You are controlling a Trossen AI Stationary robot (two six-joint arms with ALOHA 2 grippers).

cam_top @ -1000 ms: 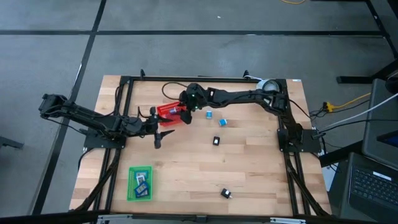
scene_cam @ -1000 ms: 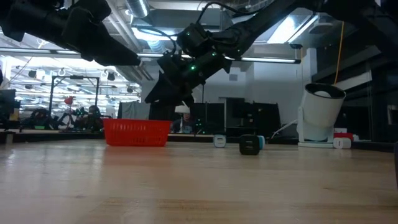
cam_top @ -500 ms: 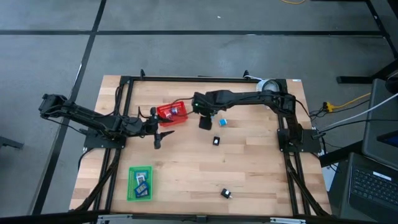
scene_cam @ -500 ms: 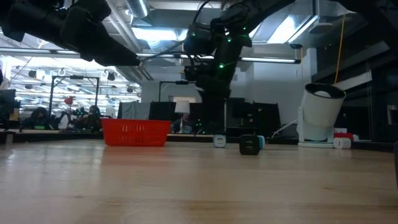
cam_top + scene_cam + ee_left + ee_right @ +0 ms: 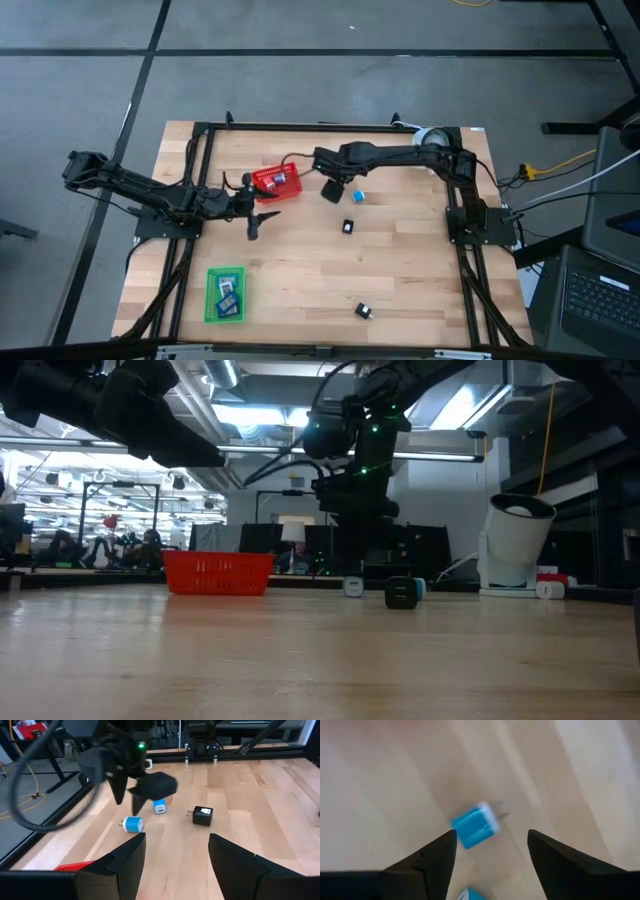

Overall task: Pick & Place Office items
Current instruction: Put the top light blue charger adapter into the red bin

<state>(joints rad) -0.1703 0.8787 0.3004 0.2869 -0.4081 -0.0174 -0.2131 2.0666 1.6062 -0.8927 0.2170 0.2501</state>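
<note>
Small office items lie on the wooden table: two blue plug pieces [image 5: 132,824] [image 5: 160,806], a black one [image 5: 202,815] and another black one [image 5: 363,311] near the front edge. My right gripper [image 5: 490,855] hangs open, pointing down, just above a blue piece [image 5: 476,825], its fingers either side without touching. It shows beside the red basket [image 5: 273,182] as a dark head [image 5: 330,190]. My left gripper [image 5: 175,865] waits open at the basket's near side, empty.
The red mesh basket holds a small blue-white piece [image 5: 282,179]. A flat green tray [image 5: 225,294] with a few small pieces lies at the front left. A white cylinder-shaped unit [image 5: 515,540] stands at the far right. Bare wood lies between the tray and the black pieces.
My right gripper has swung from over the red basket toward the table's right edge and tipped from a leftward slant to pointing down over the blue pieces. Its finger gap looks unchanged. The basket and the pieces on the table have stayed put.
</note>
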